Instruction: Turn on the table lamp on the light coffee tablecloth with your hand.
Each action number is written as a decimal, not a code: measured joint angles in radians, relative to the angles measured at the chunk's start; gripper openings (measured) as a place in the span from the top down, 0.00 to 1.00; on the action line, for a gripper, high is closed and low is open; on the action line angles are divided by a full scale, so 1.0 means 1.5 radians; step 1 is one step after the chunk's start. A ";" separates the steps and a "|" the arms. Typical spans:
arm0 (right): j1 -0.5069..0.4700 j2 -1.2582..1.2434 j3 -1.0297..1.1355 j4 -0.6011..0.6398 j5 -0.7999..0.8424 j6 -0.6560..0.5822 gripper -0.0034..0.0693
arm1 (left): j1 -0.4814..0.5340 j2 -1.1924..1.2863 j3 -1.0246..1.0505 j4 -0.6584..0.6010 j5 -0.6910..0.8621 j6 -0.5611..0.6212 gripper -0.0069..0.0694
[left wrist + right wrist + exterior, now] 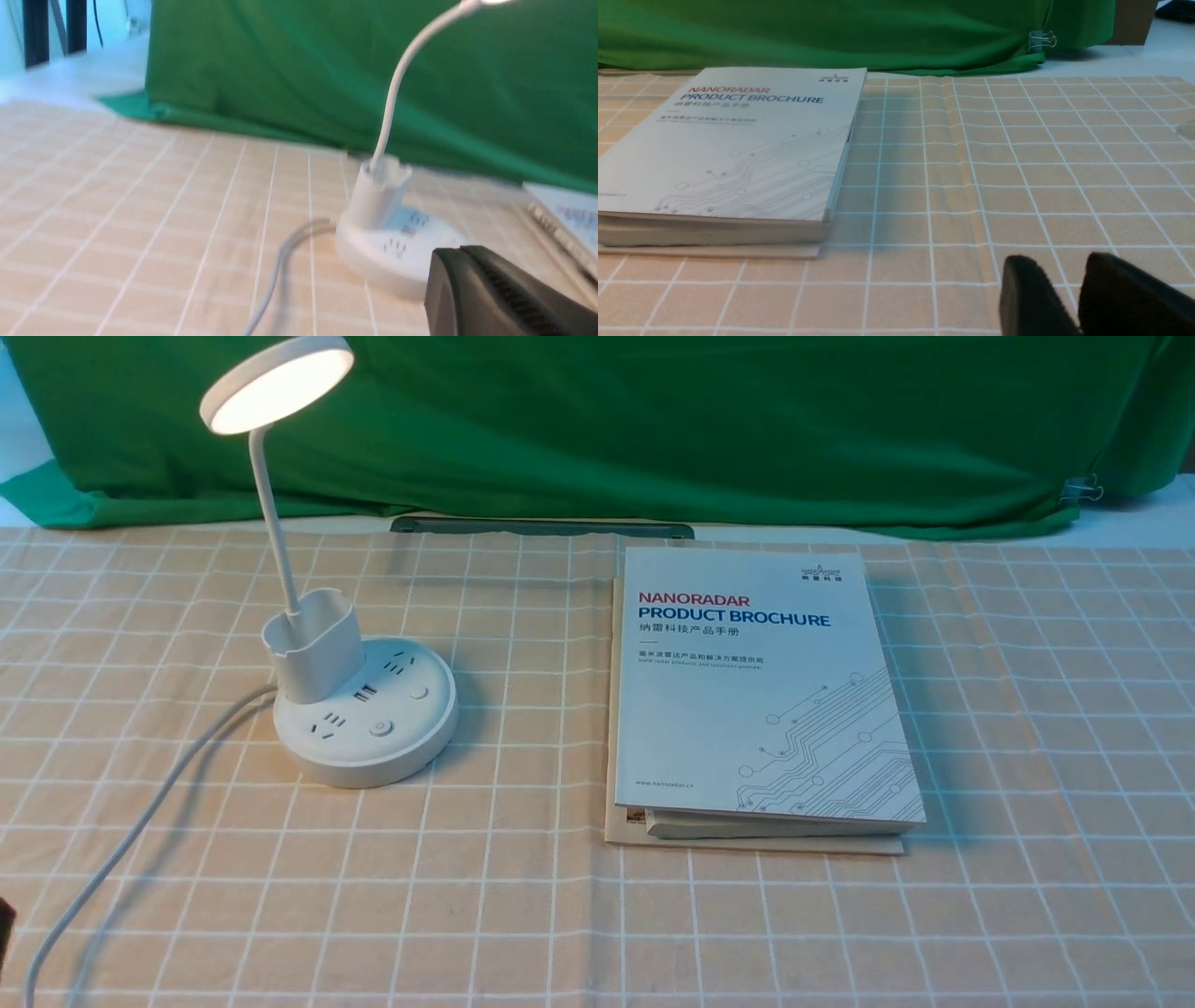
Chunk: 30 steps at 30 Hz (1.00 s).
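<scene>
The white table lamp [366, 714] stands on the left part of the light coffee tablecloth [523, 905]. Its disc head [276, 383] glows. The pen cup, sockets and round buttons show on its base, and its white cord [140, 821] runs off toward the near left. In the left wrist view the blurred lamp base [387, 247] lies just beyond my left gripper [460, 249], whose fingers are pressed together and empty. My right gripper [1059, 263] hovers low over bare cloth right of the brochure, fingers slightly apart and empty. Only a dark sliver shows at the front view's left edge.
A white "NANORADAR PRODUCT BROCHURE" booklet [761, 681] lies on a thick book and a thin one in the cloth's middle, and it also shows in the right wrist view [733, 144]. A green backdrop cloth [653, 420] hangs behind, and a dark bar [541, 527] lies at its foot.
</scene>
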 joint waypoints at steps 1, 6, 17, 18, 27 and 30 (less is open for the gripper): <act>0.000 0.000 0.000 0.000 0.000 0.000 0.63 | -0.002 0.000 0.000 -0.006 0.027 0.019 0.91; 0.000 0.000 0.000 0.000 0.000 0.000 0.63 | -0.003 0.000 0.000 -0.016 0.039 0.064 0.91; 0.000 0.000 0.000 0.000 0.000 0.000 0.63 | -0.003 -0.002 0.000 -0.023 0.041 0.068 0.91; 0.000 0.000 0.000 0.000 0.000 0.000 0.63 | -0.003 -0.002 0.000 -0.023 0.041 0.068 0.91; 0.000 0.000 0.000 0.000 -0.001 0.000 0.63 | -0.003 -0.002 0.000 -0.024 0.042 0.068 0.91; 0.000 0.000 0.000 0.000 -0.001 0.000 0.63 | -0.003 -0.002 0.000 -0.024 0.042 0.069 0.91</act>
